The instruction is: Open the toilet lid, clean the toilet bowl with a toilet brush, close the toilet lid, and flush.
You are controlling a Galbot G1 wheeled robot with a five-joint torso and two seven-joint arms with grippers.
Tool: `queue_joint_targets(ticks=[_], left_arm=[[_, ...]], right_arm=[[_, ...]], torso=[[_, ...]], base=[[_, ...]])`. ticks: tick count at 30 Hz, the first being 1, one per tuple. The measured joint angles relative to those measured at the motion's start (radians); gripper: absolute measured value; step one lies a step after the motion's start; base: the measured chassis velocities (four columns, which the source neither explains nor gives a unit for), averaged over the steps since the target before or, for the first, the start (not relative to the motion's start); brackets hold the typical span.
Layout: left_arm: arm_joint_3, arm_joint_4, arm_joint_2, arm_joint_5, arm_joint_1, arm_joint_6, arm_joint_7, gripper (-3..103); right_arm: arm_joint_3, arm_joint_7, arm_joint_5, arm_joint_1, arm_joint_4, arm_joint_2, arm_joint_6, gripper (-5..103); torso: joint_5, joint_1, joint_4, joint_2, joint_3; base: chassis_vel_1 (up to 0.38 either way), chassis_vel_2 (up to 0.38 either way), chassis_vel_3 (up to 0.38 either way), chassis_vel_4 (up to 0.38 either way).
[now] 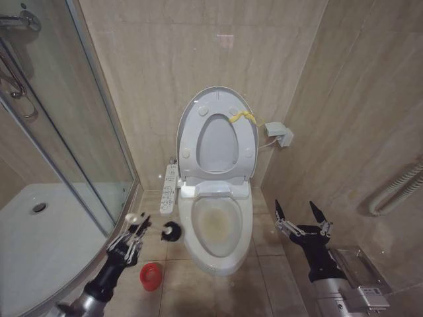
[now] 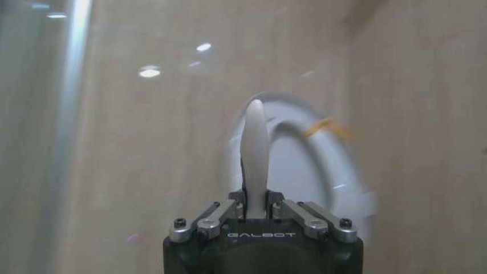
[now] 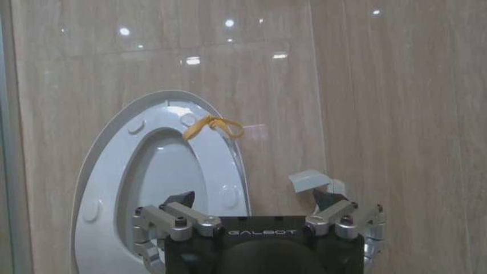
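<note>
Against the beige tiled back wall, the toilet lid stands raised and leaning back, its round bumpers facing the room and a yellow strap knotted at its upper rim, with the ring seat folded up against it. Below it the toilet bowl lies open, yellowish-brown staining visible across its inside.

To the bowl's left, low over the floor, the left gripper is pinched on the white handle of the toilet brush; the left wrist view shows the handle clamped between the closed fingers and running away toward the lid. The dark bristle head hangs just beside the bowl's outer left wall, not above the rim. The red holder cup sits on the floor tiles near the gripper. On the other side of the toilet the right gripper waits with its fingers spread wide, gripping nothing (the right wrist view looks past those open fingers at the raised lid).

Opening looks done, and the step in hand is returning the brush to its holder. I judge the next move calls for bringing the head over the red holder cup, then lowering it inside. Closing the lid and flushing remain
</note>
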Motion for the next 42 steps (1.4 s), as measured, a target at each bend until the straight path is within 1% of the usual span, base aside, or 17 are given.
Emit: queue_joint_targets(ticks=[1,3,4,8,9,10,13,14,16,18,19,20,22,23,28,39,42], left_arm=[[-0.002,0.013,-0.033,0.033,0.016,0.001,-0.048,16],[0.002,0.064,-0.068,0.063,0.018,-0.004,-0.100,16],[0.002,0.064,-0.068,0.063,0.018,-0.004,-0.100,16],[0.028,0.272,-0.113,0.072,-0.051,-0.070,-0.151,16],[0.028,0.272,-0.113,0.072,-0.051,-0.070,-0.151,16],[0.041,0.390,-0.121,0.070,-0.096,-0.101,-0.157,16],[0.056,0.557,-0.123,0.065,-0.170,-0.157,-0.152,16],[0.056,0.557,-0.123,0.065,-0.170,-0.157,-0.152,16],[0.070,0.686,-0.120,0.050,-0.245,-0.211,-0.129,16],[0.081,0.760,-0.119,0.036,-0.291,-0.233,-0.113,16],[0.081,0.760,-0.119,0.036,-0.291,-0.233,-0.113,16],[0.088,0.814,-0.116,0.024,-0.324,-0.258,-0.096,16],[0.092,0.837,-0.114,0.017,-0.338,-0.271,-0.090,16],[0.106,0.910,-0.109,-0.016,-0.387,-0.298,-0.055,16],[0.137,0.959,-0.101,-0.074,-0.429,-0.298,-0.016,16],[0.187,1.010,-0.099,-0.098,-0.477,-0.276,0.000,16],[0.210,1.032,-0.097,-0.133,-0.486,-0.261,0.000,16]], right_arm=[[0.000,0.000,0.000,0.000,0.000,0.000,0.000,100],[0.000,0.000,0.000,0.000,0.000,0.000,0.000,100],[0.000,0.000,0.000,0.000,0.000,0.000,0.000,100],[0.000,0.000,0.000,0.000,0.000,0.000,0.000,100],[0.000,0.000,0.000,0.000,0.000,0.000,0.000,100],[0.000,0.000,0.000,0.000,0.000,0.000,0.000,100],[0.000,0.000,0.000,0.000,0.000,0.000,0.000,100],[0.000,0.000,0.000,0.000,0.000,0.000,0.000,100],[0.000,0.000,0.000,0.000,0.000,0.000,0.000,100],[0.000,0.000,0.000,0.000,0.000,0.000,0.000,100],[0.000,0.000,0.000,0.000,0.000,0.000,0.000,100],[0.000,0.000,0.000,0.000,0.000,0.000,0.000,100],[0.000,0.000,0.000,0.000,0.000,0.000,0.000,100],[0.000,0.000,0.000,0.000,0.000,0.000,0.000,100],[0.000,0.000,0.000,0.000,0.000,0.000,0.000,100],[0.000,0.000,0.000,0.000,0.000,0.000,0.000,100],[0.000,0.000,0.000,0.000,0.000,0.000,0.000,100]], torso=[[0.0001,0.000,-0.0001,0.000,0.000],[0.0000,0.000,-0.0003,0.000,0.000],[0.0000,0.000,-0.0003,0.000,0.000],[-0.0002,0.000,-0.0006,0.000,0.000],[-0.0002,0.000,-0.0006,0.000,0.000],[-0.0005,0.000,-0.0006,0.000,0.000],[-0.0006,0.000,0.0001,0.000,0.000],[-0.0006,0.000,0.0001,0.000,0.000],[-0.0002,0.000,-0.0007,0.000,0.000],[-0.0004,0.000,-0.0005,0.000,0.000],[-0.0004,0.000,-0.0005,0.000,0.000],[-0.0003,0.000,-0.0006,0.000,0.000],[-0.0001,0.000,-0.0006,0.000,0.000],[-0.0004,0.000,-0.0006,0.000,0.000],[-0.0004,0.000,-0.0004,0.000,0.000],[-0.0001,0.000,-0.0005,0.000,0.000],[-0.0001,0.000,-0.0004,0.000,0.000]], base=[[0.000,0.000,0.000,0.000],[0.000,0.000,0.000,0.000],[0.000,0.000,0.000,0.000],[0.000,0.000,0.000,0.000],[0.000,0.000,0.000,0.000],[0.000,0.000,0.000,0.000],[0.000,0.000,0.000,0.000],[0.000,0.000,0.000,0.000],[0.000,0.000,0.000,0.000],[0.000,0.000,0.000,0.000],[0.000,0.000,0.000,0.000],[0.000,0.000,0.000,0.000],[0.000,0.000,0.000,0.000],[0.000,0.000,0.000,0.000],[0.000,0.000,0.000,0.000],[0.000,0.000,0.000,0.000],[0.000,0.000,0.000,0.000]])
